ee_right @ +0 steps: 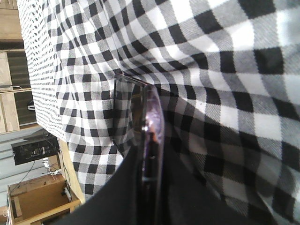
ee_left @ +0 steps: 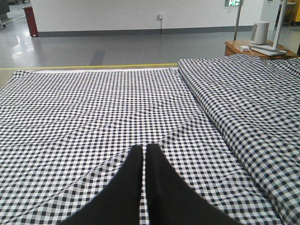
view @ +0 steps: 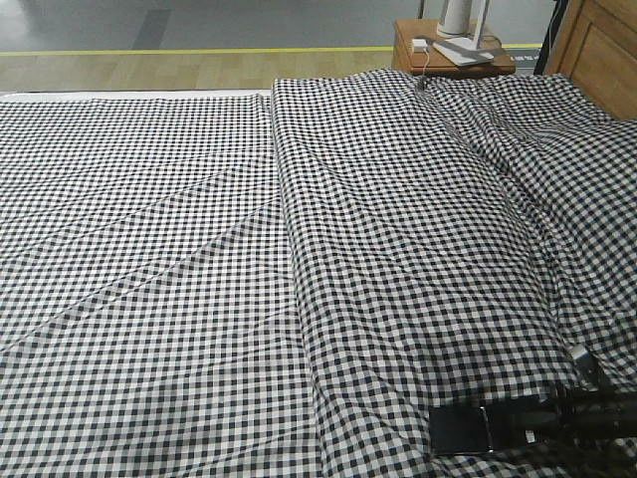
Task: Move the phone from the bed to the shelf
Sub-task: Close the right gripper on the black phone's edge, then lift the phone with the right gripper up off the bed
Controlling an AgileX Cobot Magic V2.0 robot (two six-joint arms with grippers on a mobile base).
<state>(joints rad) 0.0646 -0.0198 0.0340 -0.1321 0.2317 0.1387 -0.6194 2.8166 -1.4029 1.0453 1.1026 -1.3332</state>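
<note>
Right gripper clamped on the phone, low over the near right part of the bed.

The right gripper (ee_right: 151,161) has its black fingers (ee_right: 105,206) pressed against both sides of the phone (ee_right: 149,117), whose pinkish rim shows edge-on between them. In the front view the phone (view: 456,431) sits against the wrinkled check cover of the bed (view: 199,249), right of a long fold (view: 291,219). The left gripper (ee_left: 144,151) hangs over the flatter left half, its fingers drawn nearly together on nothing. A brown nightstand (view: 448,58) stands beyond the far edge.
</note>
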